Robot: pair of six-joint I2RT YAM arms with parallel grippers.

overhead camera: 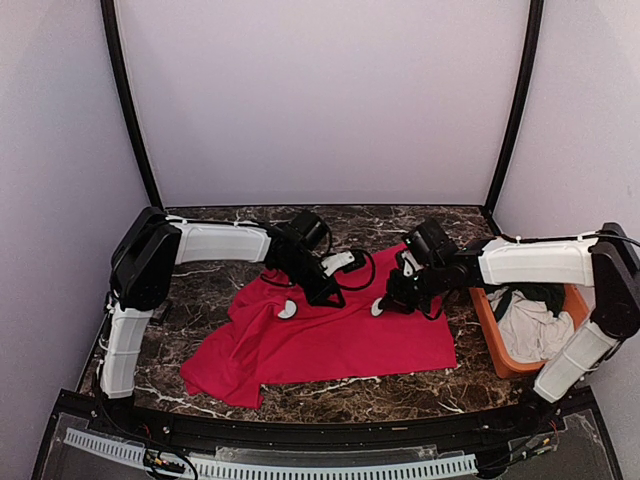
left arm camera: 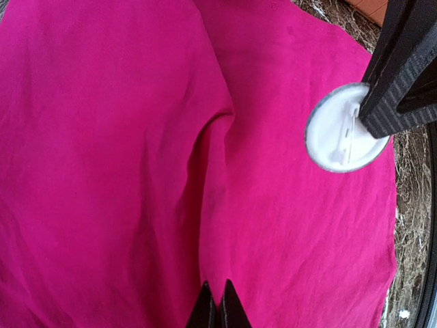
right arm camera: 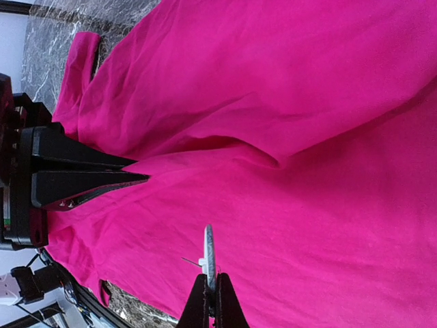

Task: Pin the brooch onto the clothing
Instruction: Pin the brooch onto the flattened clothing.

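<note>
L gripper (overhead camera: 334,299) on red T-shirt (overhead camera: 340,345) atop marble table (overhead camera: 340,397); R gripper (overhead camera: 386,300) w/ white brooch (overhead camera: 378,307).

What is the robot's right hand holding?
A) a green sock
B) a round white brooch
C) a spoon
B: the right hand is shut on the edge of the round white brooch, holding it over the red T-shirt.
</note>
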